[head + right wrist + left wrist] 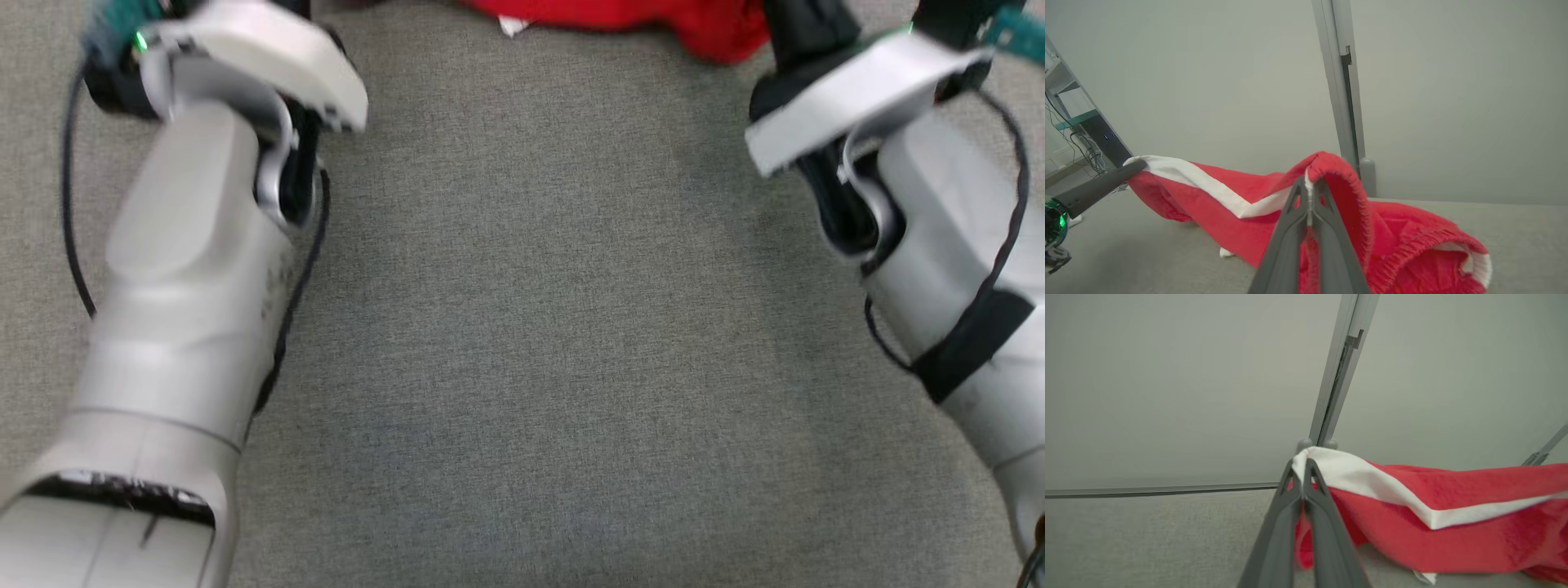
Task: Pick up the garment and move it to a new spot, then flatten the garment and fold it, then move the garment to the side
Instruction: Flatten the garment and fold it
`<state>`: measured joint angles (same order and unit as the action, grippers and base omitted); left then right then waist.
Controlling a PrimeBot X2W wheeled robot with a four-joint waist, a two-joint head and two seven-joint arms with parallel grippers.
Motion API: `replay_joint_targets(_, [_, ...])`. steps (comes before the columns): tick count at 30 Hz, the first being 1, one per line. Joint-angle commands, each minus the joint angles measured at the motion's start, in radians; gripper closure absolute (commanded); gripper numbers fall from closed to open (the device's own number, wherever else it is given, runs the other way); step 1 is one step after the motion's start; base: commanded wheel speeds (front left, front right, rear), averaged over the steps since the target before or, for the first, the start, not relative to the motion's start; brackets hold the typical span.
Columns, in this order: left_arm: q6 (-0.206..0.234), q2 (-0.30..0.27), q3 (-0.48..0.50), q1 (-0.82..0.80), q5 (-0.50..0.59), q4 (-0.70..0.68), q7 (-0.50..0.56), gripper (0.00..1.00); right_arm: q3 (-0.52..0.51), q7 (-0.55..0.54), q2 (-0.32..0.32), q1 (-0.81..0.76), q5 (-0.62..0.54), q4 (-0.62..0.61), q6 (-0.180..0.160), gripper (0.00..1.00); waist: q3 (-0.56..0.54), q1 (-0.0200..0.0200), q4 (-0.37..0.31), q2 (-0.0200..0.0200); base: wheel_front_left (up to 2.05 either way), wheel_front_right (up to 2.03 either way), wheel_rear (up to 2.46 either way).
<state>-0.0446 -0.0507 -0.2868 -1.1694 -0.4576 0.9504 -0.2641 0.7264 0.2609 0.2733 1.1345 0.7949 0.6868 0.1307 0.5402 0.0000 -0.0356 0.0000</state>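
Right wrist view: our left gripper (1303, 469) and right gripper (1309, 188) each pinch the garment (1453, 543); uneven pulling could free it.

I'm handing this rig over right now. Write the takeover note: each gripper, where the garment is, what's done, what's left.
Left gripper: shut on the red garment, pinching a corner at its white stripe.
Right gripper: shut on the garment's gathered elastic edge.
Garment: held up between both grippers at the far side of the grey cloth surface. Its middle sags and its lower folds hang above the surface.
Done: garment gripped and lifted.
Left: set it down at the new spot, flatten it, fold it, move it aside.
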Motion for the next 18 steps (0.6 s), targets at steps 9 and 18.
replay_joint_targets(9, [0.019, -0.002, 0.041, 0.317, 0.036, -0.208, 0.000, 1.00, -0.046, 0.005, 0.000, -0.322, 0.013, -0.107, 0.000, 1.00, -0.055, 0.0000, 0.001, 0.0000, 0.00, 0.00, 0.00])
replay_joint_targets(18, [0.036, -0.002, 0.098, 0.721, 0.113, -0.508, 0.000, 1.00, -0.120, 0.005, 0.033, -0.679, -0.055, -0.282, 0.000, 1.00, -0.208, 0.0000, 0.014, 0.0000, 0.00, 0.00, 0.00])
